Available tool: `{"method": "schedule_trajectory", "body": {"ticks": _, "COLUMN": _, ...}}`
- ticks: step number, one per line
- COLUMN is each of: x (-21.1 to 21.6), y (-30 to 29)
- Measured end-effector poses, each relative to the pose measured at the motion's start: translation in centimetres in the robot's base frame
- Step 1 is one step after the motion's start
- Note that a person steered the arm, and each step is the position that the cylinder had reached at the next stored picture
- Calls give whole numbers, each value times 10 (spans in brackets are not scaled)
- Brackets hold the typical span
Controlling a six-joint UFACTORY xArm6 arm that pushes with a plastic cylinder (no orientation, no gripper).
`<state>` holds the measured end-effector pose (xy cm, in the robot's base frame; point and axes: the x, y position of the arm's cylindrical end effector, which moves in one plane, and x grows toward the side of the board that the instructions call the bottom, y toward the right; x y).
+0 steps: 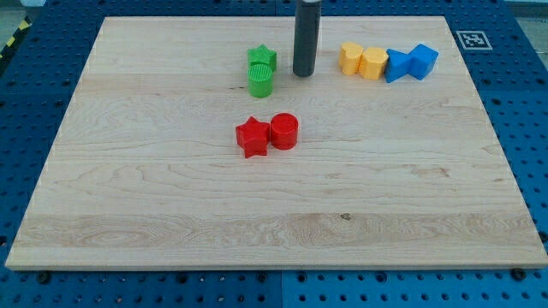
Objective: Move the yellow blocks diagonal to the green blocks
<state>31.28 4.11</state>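
Blocks look light, hard and slippery: my tip (303,74), a bare rod with no fingers, stands between green blocks (261,71) and yellow blocks (363,61). I'd push the yellow pair from its top-right side, squarely, lest they split.

Two each (green (261,70), yellow (363,62), blue (411,63), red (268,134)).

My tip (303,74) btw green blocks (261,81), view's left, & yellow blocks (373,63), right.

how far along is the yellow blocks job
Nothing looks done: the two yellow blocks sit beside the blue blocks at the view's top right, level with the green blocks, not diagonal. In hand: my tip rests between the greens and yellows, touching neither. Left: the whole push.
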Motion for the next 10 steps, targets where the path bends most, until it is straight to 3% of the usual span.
{"method": "schedule_trajectory", "body": {"ticks": 2, "x": -37, "y": 14}}
{"method": "schedule_trajectory", "body": {"ticks": 4, "x": -29, "y": 96}}
{"method": "schedule_trajectory", "body": {"ticks": 6, "x": 76, "y": 131}}
{"method": "schedule_trajectory", "body": {"ticks": 7, "x": 79, "y": 132}}
{"method": "schedule_trajectory", "body": {"ticks": 8, "x": 53, "y": 118}}
{"method": "schedule_trajectory", "body": {"ticks": 10, "x": 58, "y": 46}}
